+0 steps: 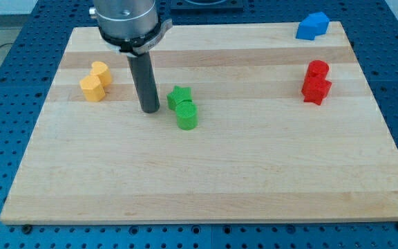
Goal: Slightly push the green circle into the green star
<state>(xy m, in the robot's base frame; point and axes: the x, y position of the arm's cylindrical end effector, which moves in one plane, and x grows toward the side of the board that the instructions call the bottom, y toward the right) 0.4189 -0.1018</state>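
The green star (178, 96) sits left of the board's centre. The green circle (186, 115) lies just below and right of it, touching it. My tip (150, 110) rests on the board a short way to the left of both green blocks, apart from them. The dark rod rises from it to the arm's grey mount at the view's top.
Two yellow blocks (96, 81) sit close together at the view's left. Two red blocks (316, 81) sit together at the right. Two blue blocks lie together near the top right corner. The wooden board (206, 180) lies on a blue perforated table.
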